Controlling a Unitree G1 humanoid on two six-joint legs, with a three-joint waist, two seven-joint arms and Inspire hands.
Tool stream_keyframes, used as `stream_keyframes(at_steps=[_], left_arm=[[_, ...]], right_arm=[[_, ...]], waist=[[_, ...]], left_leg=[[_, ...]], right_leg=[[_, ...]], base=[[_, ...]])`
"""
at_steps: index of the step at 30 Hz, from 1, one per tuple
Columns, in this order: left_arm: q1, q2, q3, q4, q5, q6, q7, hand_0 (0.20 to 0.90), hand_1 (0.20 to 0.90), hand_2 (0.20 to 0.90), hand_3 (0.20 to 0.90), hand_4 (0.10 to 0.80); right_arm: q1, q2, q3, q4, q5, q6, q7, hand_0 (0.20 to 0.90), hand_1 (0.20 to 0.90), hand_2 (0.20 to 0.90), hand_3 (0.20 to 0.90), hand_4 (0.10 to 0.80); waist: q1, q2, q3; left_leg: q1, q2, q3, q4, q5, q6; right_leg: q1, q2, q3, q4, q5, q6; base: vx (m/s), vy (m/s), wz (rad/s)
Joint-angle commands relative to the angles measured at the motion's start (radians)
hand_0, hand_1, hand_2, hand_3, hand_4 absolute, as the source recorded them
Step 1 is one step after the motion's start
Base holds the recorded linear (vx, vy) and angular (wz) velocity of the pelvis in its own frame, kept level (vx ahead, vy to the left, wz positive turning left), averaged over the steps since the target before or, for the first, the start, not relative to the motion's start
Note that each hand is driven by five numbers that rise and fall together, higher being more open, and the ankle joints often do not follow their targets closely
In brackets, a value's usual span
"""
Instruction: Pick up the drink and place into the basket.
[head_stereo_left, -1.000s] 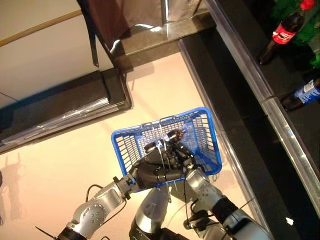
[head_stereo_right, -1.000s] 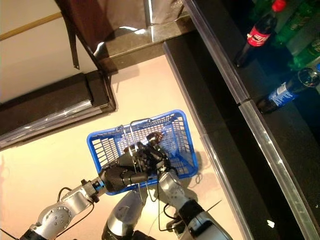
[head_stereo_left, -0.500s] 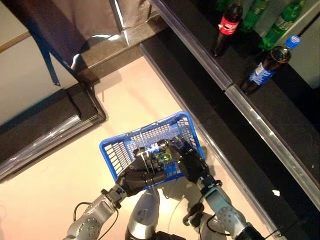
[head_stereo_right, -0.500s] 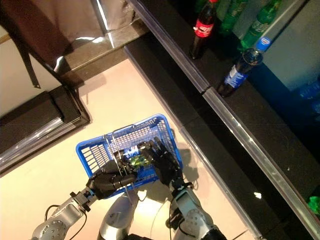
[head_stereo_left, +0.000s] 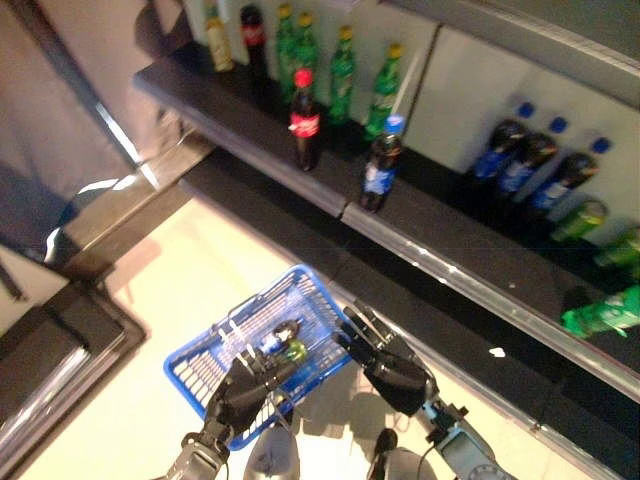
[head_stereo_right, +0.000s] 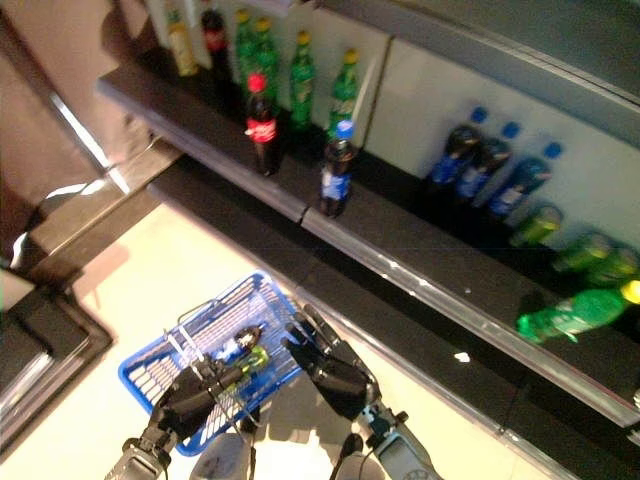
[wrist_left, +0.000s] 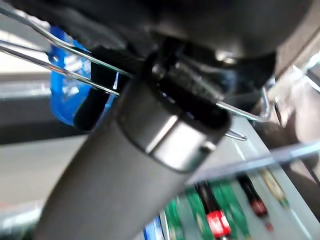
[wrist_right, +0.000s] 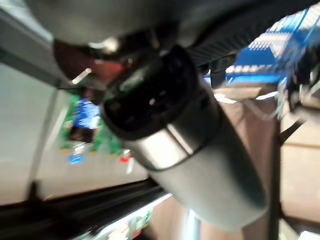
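At 7 o'clock of view | left hand (head_stereo_left: 243, 388) curled round wire handle of blue basket (head_stereo_left: 200, 365) | drink (head_stereo_left: 280, 340) lies inside basket | right hand (head_stereo_left: 392, 366) fingers spread, empty, at basket's 3 o'clock | keep handle grip firm, basket level.

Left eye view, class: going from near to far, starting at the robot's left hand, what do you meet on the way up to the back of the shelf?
Left hand on the handle → blue basket → red-capped cola bottle → green bottles at the back.
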Motion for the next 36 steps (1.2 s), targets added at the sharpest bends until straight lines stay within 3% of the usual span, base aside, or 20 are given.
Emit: stream_keyframes(at_steps=[1,4,6,10,11,15,17,22,23,24,25,26,28,31,33,34,36], left_arm=[[-0.015,-0.026,0.052,-0.151,0.057,-0.198,-0.071,0.300,0.300,0.300,0.200,0.100],[-0.016,-0.038,0.084,-0.072,0.063,-0.200,-0.044,0.300,0.300,0.300,0.200,0.100],[-0.029,-0.046,0.106,-0.012,0.066,-0.197,-0.015,0.300,0.300,0.300,0.200,0.100],[-0.052,-0.077,0.142,0.099,0.081,-0.185,0.084,0.300,0.300,0.300,0.200,0.100],[-0.054,-0.083,0.148,0.120,0.081,-0.189,0.085,0.300,0.300,0.300,0.200,0.100],[-0.098,-0.134,0.184,0.325,0.119,-0.195,0.149,0.300,0.300,0.300,0.200,0.100],[-0.115,-0.139,0.192,0.371,0.130,-0.184,0.183,0.300,0.300,0.300,0.200,0.100],[-0.153,-0.124,0.215,0.510,0.162,-0.150,0.246,0.300,0.300,0.300,0.200,0.100],[-0.153,-0.120,0.237,0.538,0.161,-0.138,0.271,0.300,0.300,0.300,0.200,0.100],[-0.150,-0.117,0.249,0.554,0.159,-0.140,0.281,0.300,0.300,0.300,0.200,0.100],[-0.148,-0.115,0.252,0.571,0.149,-0.150,0.279,0.300,0.300,0.300,0.200,0.100],[-0.144,-0.115,0.266,0.601,0.137,-0.162,0.288,0.300,0.300,0.300,0.200,0.100],[-0.152,-0.120,0.288,0.643,0.124,-0.169,0.293,0.300,0.300,0.300,0.200,0.100],[-0.167,-0.132,0.311,0.693,0.092,-0.176,0.306,0.300,0.300,0.300,0.200,0.100],[-0.171,-0.140,0.333,0.705,0.083,-0.173,0.317,0.300,0.300,0.300,0.200,0.100],[-0.180,-0.155,0.358,0.724,0.052,-0.176,0.332,0.300,0.300,0.300,0.200,0.100],[-0.185,-0.164,0.373,0.740,0.017,-0.187,0.333,0.300,0.300,0.300,0.200,0.100]], right_arm=[[-0.001,-0.004,-0.029,-0.039,-0.008,-0.001,0.176,0.900,0.900,0.900,0.900,0.800],[0.026,0.008,-0.073,0.002,0.028,-0.002,0.214,0.900,0.900,0.900,0.900,0.800],[0.044,0.025,-0.105,0.046,0.031,-0.026,0.175,0.900,0.900,0.900,0.900,0.800],[0.062,0.052,-0.166,0.177,-0.139,-0.106,-0.086,0.900,0.900,0.900,0.900,0.800],[0.063,0.055,-0.173,0.198,-0.159,-0.103,-0.099,0.900,0.900,0.900,0.900,0.800],[0.035,0.108,-0.238,0.440,-0.383,-0.123,-0.468,0.900,0.900,0.900,0.900,0.800],[0.022,0.114,-0.251,0.508,-0.468,-0.124,-0.576,0.900,0.900,0.900,0.900,0.800],[-0.017,0.124,-0.262,0.652,-0.631,-0.097,-0.727,0.900,0.900,0.900,0.900,0.800],[-0.035,0.120,-0.261,0.709,-0.656,-0.056,-0.748,0.900,0.900,0.900,0.900,0.800],[-0.052,0.121,-0.264,0.761,-0.647,-0.055,-0.739,0.900,0.900,0.900,0.900,0.800],[-0.064,0.120,-0.265,0.793,-0.649,-0.064,-0.731,0.900,0.900,0.900,0.900,0.800],[-0.084,0.119,-0.266,0.852,-0.673,-0.068,-0.736,0.900,0.900,0.900,0.900,0.800],[-0.103,0.119,-0.262,0.929,-0.691,-0.081,-0.738,0.900,0.900,0.900,0.900,0.800],[-0.124,0.120,-0.251,1.001,-0.708,-0.082,-0.741,0.900,0.900,0.900,0.900,0.800],[-0.129,0.120,-0.250,1.014,-0.713,-0.071,-0.739,0.900,0.900,0.900,0.900,0.800],[-0.139,0.121,-0.254,1.034,-0.707,-0.042,-0.731,0.900,0.900,0.900,0.900,0.800],[-0.145,0.122,-0.257,1.049,-0.709,-0.026,-0.718,0.900,0.900,0.900,0.900,0.800]], waist=[[-0.021,0.026,-0.099],[-0.051,0.020,-0.123],[-0.076,0.014,-0.143],[-0.121,0.006,-0.163],[-0.125,0.005,-0.168],[-0.165,0.005,-0.169],[-0.173,0.009,-0.166],[-0.193,0.014,-0.155],[-0.186,0.022,-0.153],[-0.181,0.024,-0.153],[-0.177,0.026,-0.153],[-0.169,0.032,-0.154],[-0.156,0.032,-0.162],[-0.152,0.032,-0.172],[-0.149,0.028,-0.176],[-0.145,0.023,-0.183],[-0.141,0.018,-0.185]], left_leg=[[0.031,-0.020,0.027,0.018,-0.035,0.035],[0.057,-0.014,0.066,0.002,-0.039,0.036],[0.069,-0.013,0.091,-0.002,-0.047,0.037],[0.089,-0.018,0.131,0.017,-0.079,0.043],[0.087,-0.017,0.137,0.020,-0.082,0.044],[0.104,-0.031,0.186,0.051,-0.124,0.064],[0.108,-0.035,0.203,0.050,-0.131,0.070],[0.139,-0.025,0.293,0.029,-0.129,0.062],[0.162,-0.014,0.327,0.022,-0.145,0.053],[0.170,-0.009,0.354,0.012,-0.142,0.053],[0.173,-0.005,0.371,0.007,-0.138,0.054],[0.172,0.003,0.395,0.003,-0.130,0.058],[0.160,0.011,0.392,0.014,-0.124,0.054],[0.141,0.033,0.354,0.016,-0.095,0.030],[0.139,0.046,0.344,0.012,-0.081,0.016],[0.128,0.069,0.332,0.013,-0.061,-0.010],[0.117,0.092,0.314,0.025,-0.038,-0.028]], right_leg=[[0.026,0.028,0.016,-0.014,0.035,-0.020],[0.036,0.025,0.047,-0.035,0.047,-0.011],[0.040,0.020,0.070,-0.054,0.057,-0.003],[0.044,0.005,0.115,-0.081,0.078,0.013],[0.041,0.003,0.119,-0.084,0.081,0.014],[0.035,-0.023,0.153,-0.095,0.102,0.036],[0.022,-0.042,0.156,-0.102,0.124,0.052],[-0.033,-0.091,0.113,-0.087,0.222,0.089],[-0.046,-0.107,0.049,-0.044,0.234,0.107],[-0.061,-0.096,0.009,-0.012,0.227,0.109],[-0.065,-0.087,-0.013,0.013,0.209,0.106],[-0.061,-0.060,-0.051,0.052,0.153,0.089],[-0.037,-0.015,-0.074,0.021,0.103,0.047],[-0.003,0.063,-0.041,-0.025,0.060,-0.004],[0.013,0.080,-0.039,-0.044,0.055,-0.015],[0.033,0.104,-0.034,-0.074,0.046,-0.031],[0.039,0.123,-0.024,-0.088,0.040,-0.044]], base=[[-0.020,0.044,-0.51],[-0.012,0.036,-0.48],[-0.016,0.031,-0.34],[-0.014,0.033,-0.44],[-0.012,0.028,-0.48],[-0.009,0.044,-0.46],[-0.029,0.019,-0.53],[-0.041,-0.054,-0.70],[-0.070,-0.148,-0.90],[-0.075,-0.119,-0.94],[-0.122,-0.150,-0.91],[-0.091,-0.162,-0.94],[-0.059,-0.302,-0.83],[-0.003,-0.378,-0.61],[0.015,-0.338,-0.71],[0.017,-0.361,-0.46],[0.028,-0.399,-0.34]])
